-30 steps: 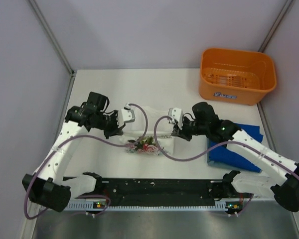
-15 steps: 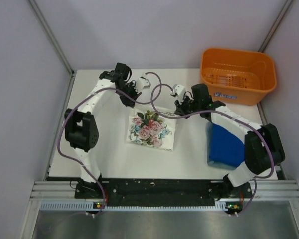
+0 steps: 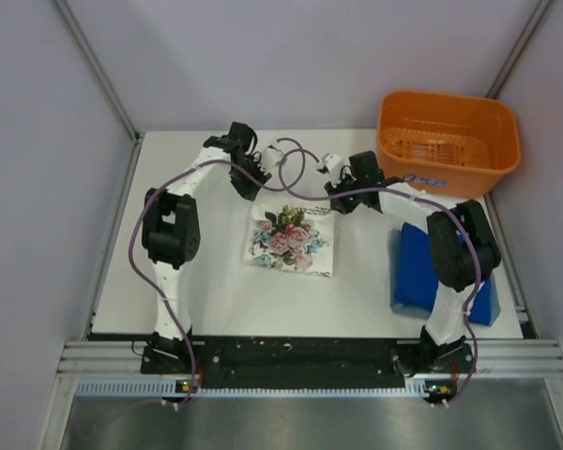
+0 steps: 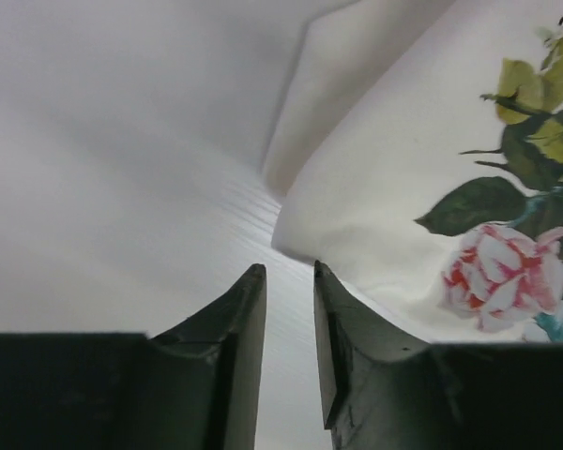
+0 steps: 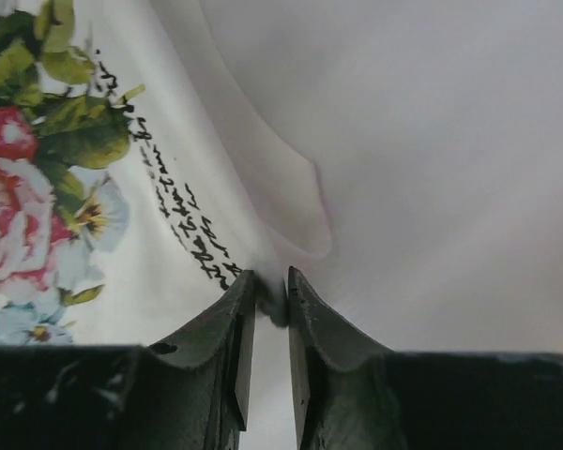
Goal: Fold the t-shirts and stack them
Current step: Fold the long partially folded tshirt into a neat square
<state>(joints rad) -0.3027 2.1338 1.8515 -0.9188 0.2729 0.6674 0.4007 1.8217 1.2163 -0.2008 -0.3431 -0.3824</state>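
The white t-shirt (image 3: 292, 240) with its rose print lies folded flat in the middle of the table. My left gripper (image 3: 250, 188) is at its far left corner. In the left wrist view that gripper (image 4: 286, 273) is open with bare table between its tips, and the shirt's edge (image 4: 394, 169) lies just right of the right finger. My right gripper (image 3: 342, 202) is at the far right corner. In the right wrist view it (image 5: 270, 277) is nearly shut, with a small fold of the white t-shirt (image 5: 169, 253) pinched between its tips. The blue t-shirt (image 3: 418, 272) lies folded at the right.
An orange plastic basket (image 3: 448, 141) stands at the back right corner. Purple cables (image 3: 291, 169) loop over the table between the two wrists. Grey walls close in the table at the back and on both sides.
Both arms have stretched from the near side to the far side, laying the floral shirt out flat. The left jaws have parted and let go of the cloth.
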